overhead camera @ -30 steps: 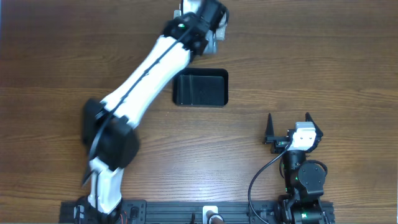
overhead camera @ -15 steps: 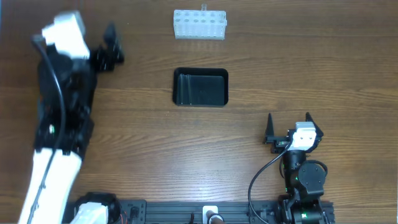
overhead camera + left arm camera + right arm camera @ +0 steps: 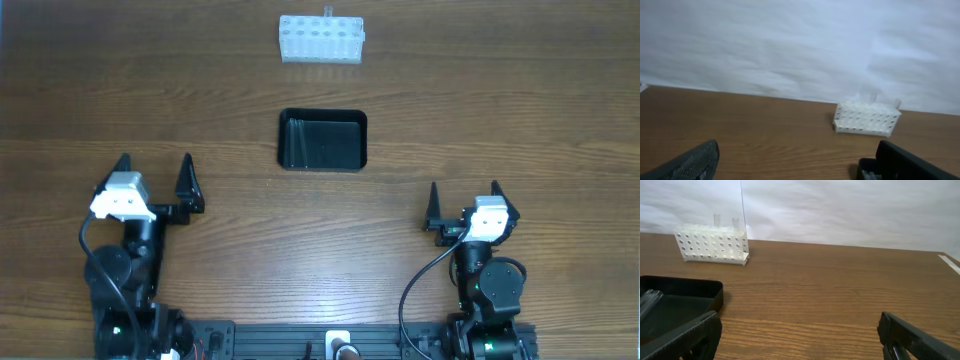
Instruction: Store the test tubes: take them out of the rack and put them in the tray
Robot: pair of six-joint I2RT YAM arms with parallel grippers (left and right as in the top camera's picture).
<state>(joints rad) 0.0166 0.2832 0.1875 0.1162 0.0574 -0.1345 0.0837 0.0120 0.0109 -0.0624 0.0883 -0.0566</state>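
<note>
Black tray (image 3: 322, 114) sits mid-table (image 3: 520, 90); all positions are taken from it.

- White rack (image 3: 321, 39): beyond the tray, on the side away from the arm bases. Upright and clear of the tray.
- Standing tubes (image 3: 717, 220): two clear ones poke up out of the rack.
- Lying tubes (image 3: 649, 301): clear glass inside the tray, along its left wall. Count unclear.
- Left gripper (image 3: 155, 172): on the tray's base side, off to its left and well apart. Fingers spread wide with nothing between them.
- Right gripper (image 3: 465, 200): on the tray's base side, off to its right and well apart. Likewise gaping and empty.
</note>
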